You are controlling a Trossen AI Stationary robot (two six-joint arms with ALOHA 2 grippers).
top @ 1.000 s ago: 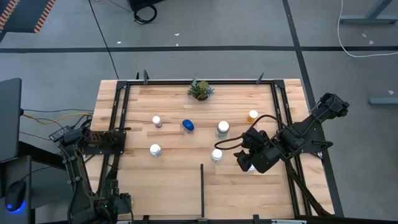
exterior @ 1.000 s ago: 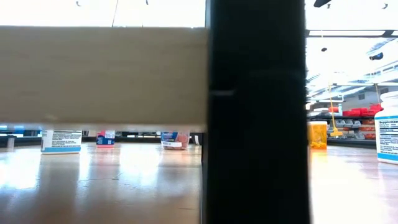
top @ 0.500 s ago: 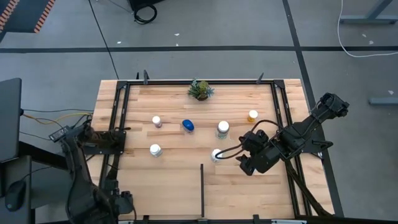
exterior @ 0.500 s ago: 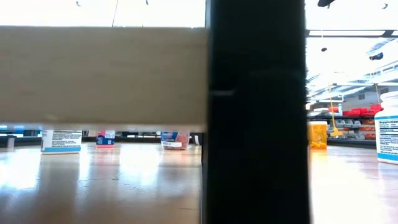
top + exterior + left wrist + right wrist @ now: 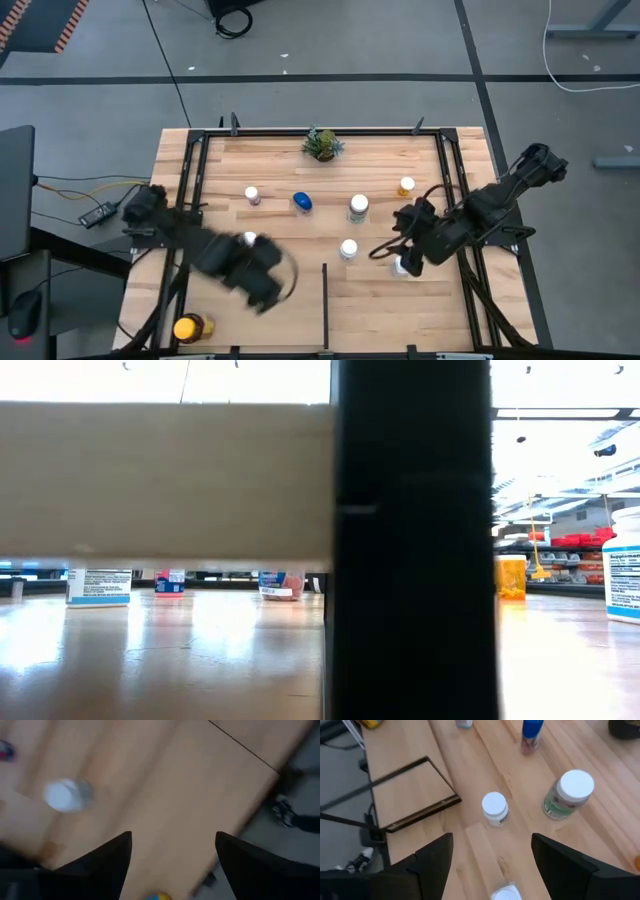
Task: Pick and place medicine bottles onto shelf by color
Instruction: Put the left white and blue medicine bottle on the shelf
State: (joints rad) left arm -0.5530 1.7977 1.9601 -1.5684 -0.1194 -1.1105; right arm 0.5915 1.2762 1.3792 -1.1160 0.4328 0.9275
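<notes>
High view: the left gripper (image 5: 262, 290), jaws released and empty, is hovering lower left near a white-capped bottle (image 5: 249, 240), and should be centring over its cap before descending; the right gripper (image 5: 408, 252), also released, is hanging centre-right above the table (image 5: 380, 310).

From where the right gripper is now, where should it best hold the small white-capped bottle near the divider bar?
Probably around the white cap of the small bottle, coming straight down. It stands upright with bare wood all around, so the right gripper, open and nearby, has room for both fingers.
</notes>
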